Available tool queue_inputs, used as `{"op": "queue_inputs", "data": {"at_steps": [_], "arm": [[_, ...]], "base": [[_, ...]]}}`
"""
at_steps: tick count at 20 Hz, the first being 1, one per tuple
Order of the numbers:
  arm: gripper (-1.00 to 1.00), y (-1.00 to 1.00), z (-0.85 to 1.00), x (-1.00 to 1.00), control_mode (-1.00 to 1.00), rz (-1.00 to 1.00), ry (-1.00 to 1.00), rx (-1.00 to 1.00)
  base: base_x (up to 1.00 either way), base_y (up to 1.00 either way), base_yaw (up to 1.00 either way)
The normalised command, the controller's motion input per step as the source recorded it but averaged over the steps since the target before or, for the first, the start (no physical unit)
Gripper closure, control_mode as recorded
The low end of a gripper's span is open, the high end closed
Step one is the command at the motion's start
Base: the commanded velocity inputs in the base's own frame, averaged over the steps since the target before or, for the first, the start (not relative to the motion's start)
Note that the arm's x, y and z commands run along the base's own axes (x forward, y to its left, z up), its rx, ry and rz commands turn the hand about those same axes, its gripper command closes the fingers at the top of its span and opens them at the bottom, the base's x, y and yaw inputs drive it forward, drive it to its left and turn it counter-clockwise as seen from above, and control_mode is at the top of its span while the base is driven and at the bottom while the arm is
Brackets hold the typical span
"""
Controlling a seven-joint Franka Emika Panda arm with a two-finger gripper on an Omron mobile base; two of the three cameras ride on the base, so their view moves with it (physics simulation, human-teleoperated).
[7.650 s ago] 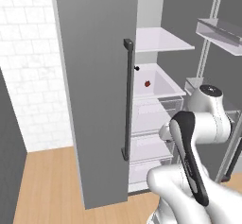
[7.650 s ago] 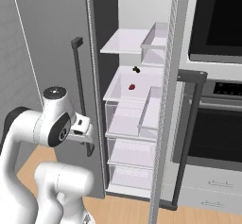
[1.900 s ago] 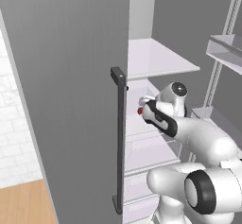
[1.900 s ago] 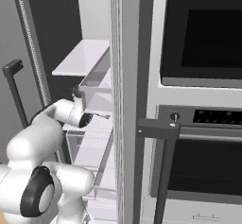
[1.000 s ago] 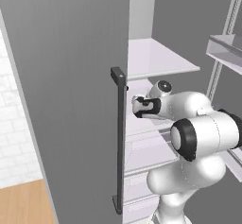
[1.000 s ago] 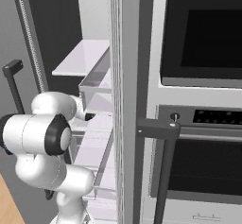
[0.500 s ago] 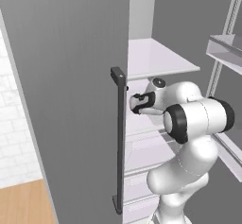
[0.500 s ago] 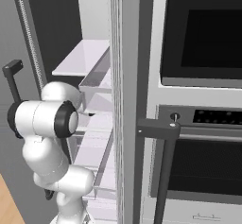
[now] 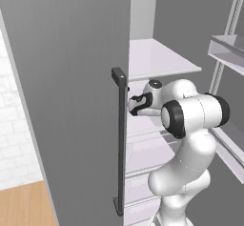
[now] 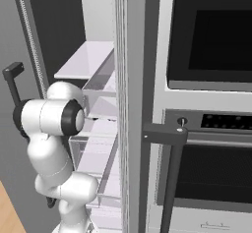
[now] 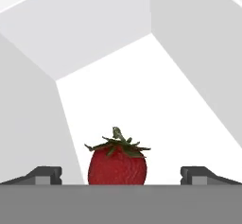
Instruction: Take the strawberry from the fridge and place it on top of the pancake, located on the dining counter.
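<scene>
Gripper (image 11: 121, 176) jaws wide apart, pushed further into fridge (image 9: 66, 77) than before, strawberry (image 11: 117, 163) between fingertips, unheld

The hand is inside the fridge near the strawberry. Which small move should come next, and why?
Probably close the hand on the strawberry. In the hand view the fruit stands upright between the two open fingertips, with a gap on each side, so it seems centred for a grasp.

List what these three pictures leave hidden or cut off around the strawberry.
- Strawberry, hand view: its underside is hidden behind the gripper's grey body.
- Gripper, left base view: fingertips hidden behind the gripper's own body.
- Right base view: the arm's white body blocks the shelf.
</scene>
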Motion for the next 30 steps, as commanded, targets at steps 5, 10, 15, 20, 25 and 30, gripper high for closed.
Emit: {"op": "queue_inputs", "data": {"at_steps": [5,10,15,20,25,30], "arm": [[-1.0,0.0,-0.04,0.32,-1.0,0.0,0.02,0.0],[-1.0,0.07,-0.21,0.23,-1.0,0.0,0.07,0.0],[-1.0,0.0,-0.36,0.0,-1.0,0.0,0.14,0.0],[-1.0,0.0,-0.36,-0.29,-1.0,0.0,0.03,0.0],[-1.0,0.0,-0.25,-0.34,-1.0,0.0,0.0,0.0],[-1.0,0.1,0.0,-0.05,-1.0,0.0,0.0,-0.01]], "base": [[0.0,0.0,0.0],[0.0,0.0,0.0],[0.0,0.0,0.0],[0.0,0.0,0.0],[0.0,0.0,0.0],[0.0,0.0,0.0]]}}
